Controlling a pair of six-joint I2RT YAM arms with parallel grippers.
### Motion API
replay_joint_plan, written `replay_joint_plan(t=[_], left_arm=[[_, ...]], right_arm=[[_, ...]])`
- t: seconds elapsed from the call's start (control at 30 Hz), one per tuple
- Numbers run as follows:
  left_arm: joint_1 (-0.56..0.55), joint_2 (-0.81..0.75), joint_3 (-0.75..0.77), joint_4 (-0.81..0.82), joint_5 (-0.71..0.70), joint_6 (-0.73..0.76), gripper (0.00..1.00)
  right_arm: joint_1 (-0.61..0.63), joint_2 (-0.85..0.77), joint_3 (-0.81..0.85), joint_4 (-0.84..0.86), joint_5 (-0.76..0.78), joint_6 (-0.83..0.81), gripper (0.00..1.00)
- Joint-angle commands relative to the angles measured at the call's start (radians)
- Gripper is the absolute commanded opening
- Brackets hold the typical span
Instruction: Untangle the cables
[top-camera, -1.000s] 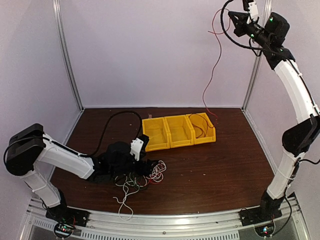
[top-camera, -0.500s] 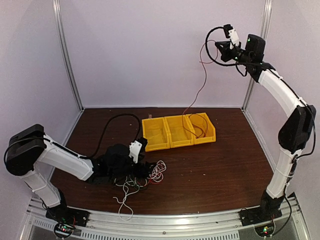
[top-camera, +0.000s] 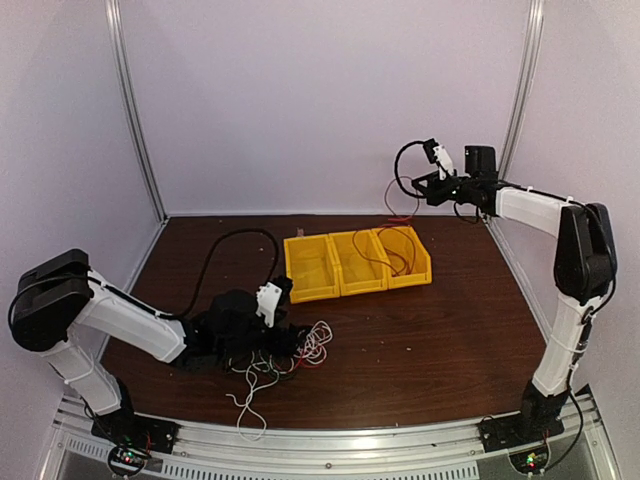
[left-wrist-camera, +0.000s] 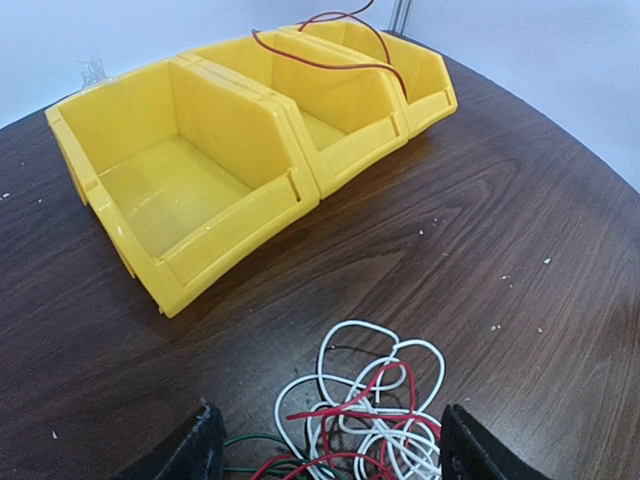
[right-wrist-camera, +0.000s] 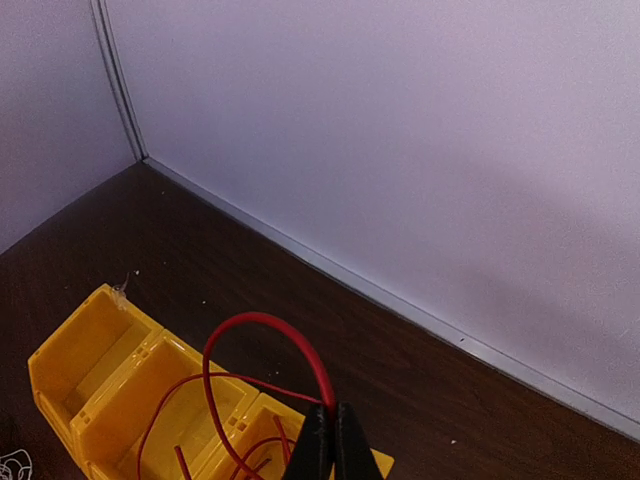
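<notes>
A tangle of thin white, red and green cables (top-camera: 285, 355) lies on the dark table in front of my left gripper (top-camera: 285, 335). In the left wrist view the tangle (left-wrist-camera: 375, 410) sits between the two wide-apart black fingertips (left-wrist-camera: 195, 455); the gripper is open. My right gripper (top-camera: 425, 190) is above the back right of the table, shut on a red cable (right-wrist-camera: 270, 335). That red cable (top-camera: 385, 225) loops down across the middle and right yellow bins (top-camera: 357, 260).
Three yellow bins stand in a row mid-table; the left one (left-wrist-camera: 180, 185) is empty. A thick black arm cable (top-camera: 230, 245) arcs over the table at left. Metal frame posts (top-camera: 135, 110) and pale walls enclose the table.
My right arm has come down from high near the right post to just above the bins, carrying the red cable, which now drapes into the bins. The left arm has barely moved.
</notes>
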Motion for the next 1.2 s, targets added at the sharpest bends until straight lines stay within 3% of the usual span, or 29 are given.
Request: replay_joint_plan(t=[0.0, 0.43, 0.8, 1.17], left_arm=[[-0.004, 0.007, -0.013, 0.068, -0.009, -0.01, 0.75], [-0.004, -0.001, -0.042, 0.076, -0.014, -0.029, 0.75], [-0.004, 0.02, -0.038, 0.097, -0.011, -0.029, 0.75], [-0.004, 0.027, -0.023, 0.094, -0.001, -0.021, 0.75]], right_arm=[[-0.005, 0.07, -0.035, 0.03, -0.094, 0.086, 0.0], [0.022, 0.26, 0.032, -0.035, 0.019, 0.058, 0.0], [0.123, 0.233, -0.016, -0.154, 0.28, -0.067, 0.0], [0.146, 0.247, -0.038, -0.237, 0.328, -0.083, 0.0]])
